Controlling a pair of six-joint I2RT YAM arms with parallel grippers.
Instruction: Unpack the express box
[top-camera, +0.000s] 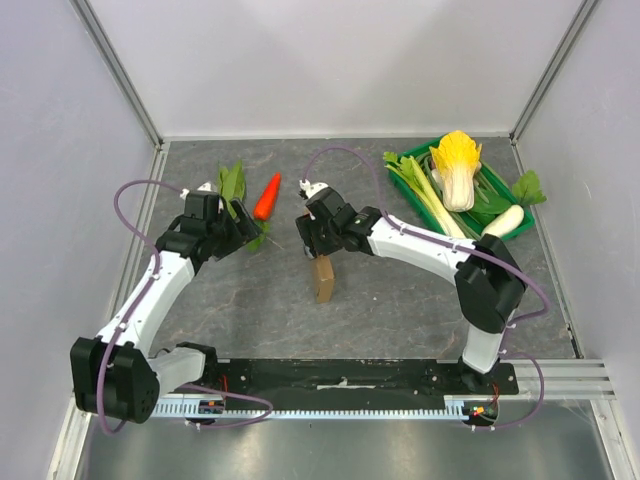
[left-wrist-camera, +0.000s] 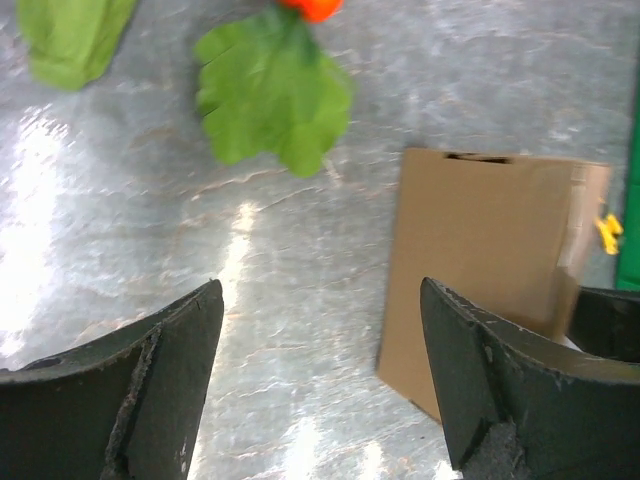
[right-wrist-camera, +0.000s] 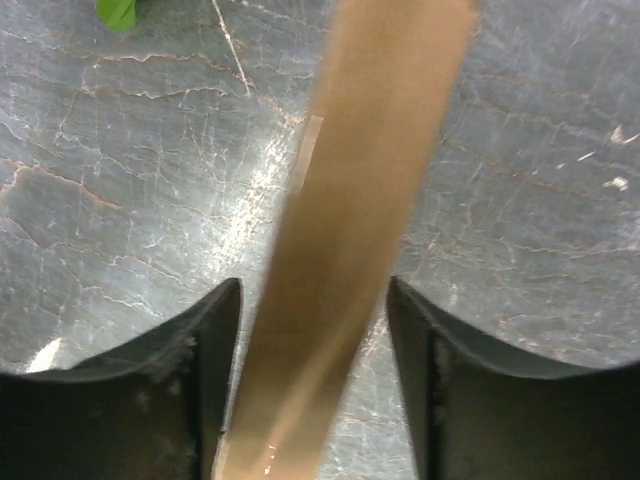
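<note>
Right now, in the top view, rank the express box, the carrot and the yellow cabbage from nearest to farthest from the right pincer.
1. Express box, directly under the right pincer.
2. Carrot, back and to the left.
3. Yellow cabbage, far right at the back.

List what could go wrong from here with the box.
1. The express box stands on its thin edge between the fingers of the right gripper. Whether they clamp it is unclear, so it may topple.
2. The left gripper is open beside it, near the carrot and a leaf. A reach across could knock the box or sweep the produce.
</note>
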